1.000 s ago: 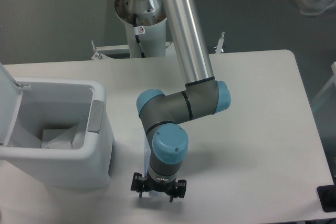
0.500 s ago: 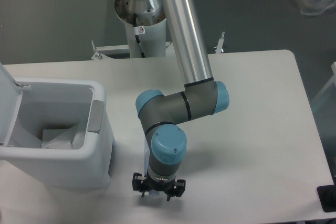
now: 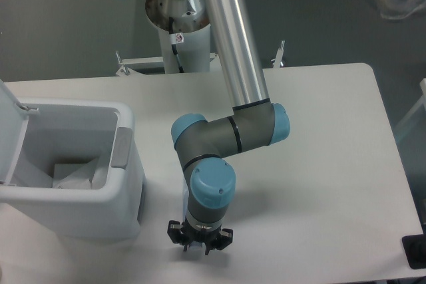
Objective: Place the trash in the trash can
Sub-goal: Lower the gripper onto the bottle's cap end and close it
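One end effector (image 3: 200, 247) low beside trash can (image 3: 126, 184).

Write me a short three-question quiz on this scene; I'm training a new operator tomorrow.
1. True or false: the trash can has its lid closed.
2. What already lies inside the trash can? A) white wrapper B) red cup C) nothing
3. On which side of the trash can, in the picture, is the gripper lowered to the table?

Key: 1 false, the lid is up. 2 A, the white wrapper. 3 The right side.
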Available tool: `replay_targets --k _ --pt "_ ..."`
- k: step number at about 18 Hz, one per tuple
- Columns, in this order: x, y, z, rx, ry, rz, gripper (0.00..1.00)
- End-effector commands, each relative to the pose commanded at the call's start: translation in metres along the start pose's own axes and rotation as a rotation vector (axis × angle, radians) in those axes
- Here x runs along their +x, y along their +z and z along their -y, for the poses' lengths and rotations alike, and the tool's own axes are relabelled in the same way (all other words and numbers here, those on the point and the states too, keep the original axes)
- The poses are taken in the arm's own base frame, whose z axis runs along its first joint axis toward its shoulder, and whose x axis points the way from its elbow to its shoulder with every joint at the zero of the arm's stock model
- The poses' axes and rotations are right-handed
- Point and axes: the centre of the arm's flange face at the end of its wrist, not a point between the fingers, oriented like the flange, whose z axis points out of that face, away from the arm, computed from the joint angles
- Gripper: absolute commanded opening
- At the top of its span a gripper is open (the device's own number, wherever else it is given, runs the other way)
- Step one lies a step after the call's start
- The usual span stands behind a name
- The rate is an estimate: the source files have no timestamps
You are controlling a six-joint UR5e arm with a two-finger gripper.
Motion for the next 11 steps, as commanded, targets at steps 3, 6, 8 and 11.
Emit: replay_targets --k 3,6,8,11 --pt "0.001 -0.004 0.001 0.006 0.001 0.001 0.31" --pt "0.002 -0.012 0.002 0.016 0.003 0.004 0.28" --pt "-0.003 -0.039 0.01 0.06 0.008 0.024 0.28" --pt "-0.043 -0.158 0.022 0.239 -0.025 0.118 0.28"
